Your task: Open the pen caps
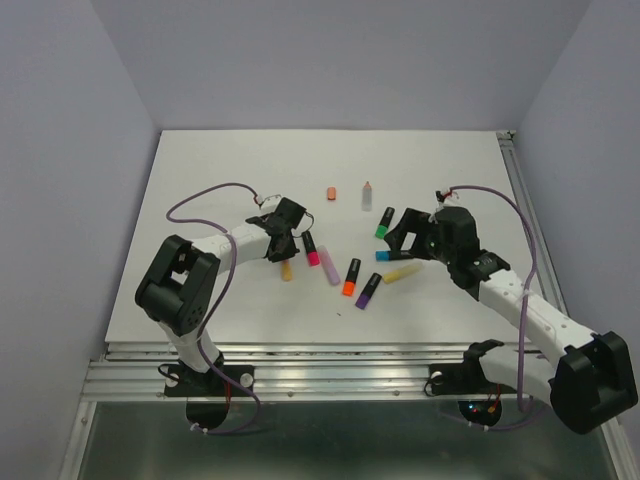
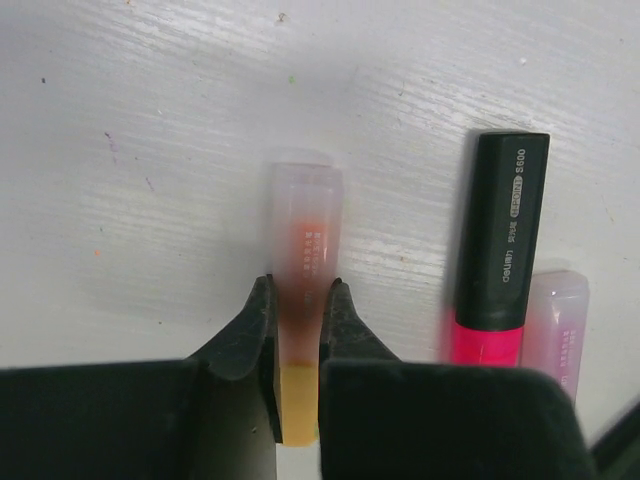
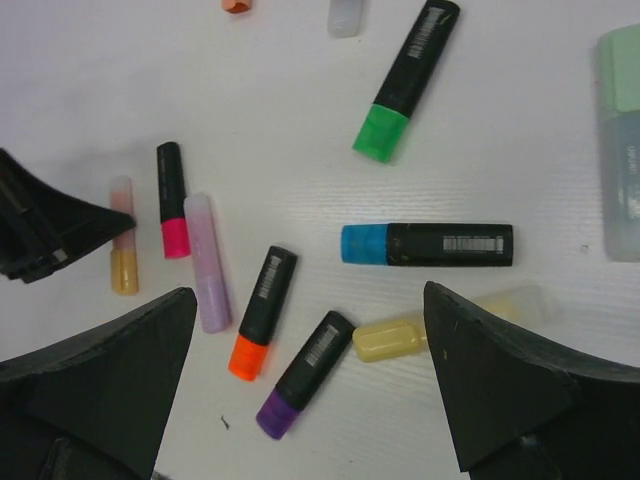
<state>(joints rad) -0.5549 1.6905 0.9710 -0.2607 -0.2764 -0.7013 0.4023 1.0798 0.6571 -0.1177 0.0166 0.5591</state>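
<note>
The left gripper point(image 2: 298, 300) is clenched on a peach highlighter point(image 2: 301, 270) that lies flat on the white, faintly grained table point(image 1: 200, 170). Its black fingers point(image 2: 245, 335) pinch where the frosted, translucent barrel point(image 2: 303, 200) meets the opaque yellow-orange cap. The small print on this pen is too blurred to read.

To the right in the left wrist view lies a pink-capped highlighter point(image 2: 505, 230), matte black in the barrel, with white lettering that includes "S 600". A lilac highlighter point(image 2: 557, 320) with a cloudy barrel lies against its right side.

The right gripper point(image 3: 308, 295) hangs released above the centre-right of the table. Its two broad, dull-black fingers point(image 3: 100, 390) are spread wide with nothing between them.

In the middle of the right wrist view lies a blue-capped highlighter point(image 3: 427, 244), its black barrel bearing a white barcode label. A pastel yellow highlighter point(image 3: 395, 337) lies just below it, its middle hidden behind the right-hand finger. An orange-capped highlighter point(image 3: 262, 312) and a purple-capped highlighter point(image 3: 303, 374) lie side by side at lower centre. A green-capped highlighter point(image 3: 405, 80) slants across the top, and a mint highlighter point(image 3: 620, 140) is cut off by the right edge.

In the upper middle of the overhead view a loose orange cap point(image 1: 330, 193) sits apart from a pale stubby piece with a reddish end point(image 1: 367, 195).
</note>
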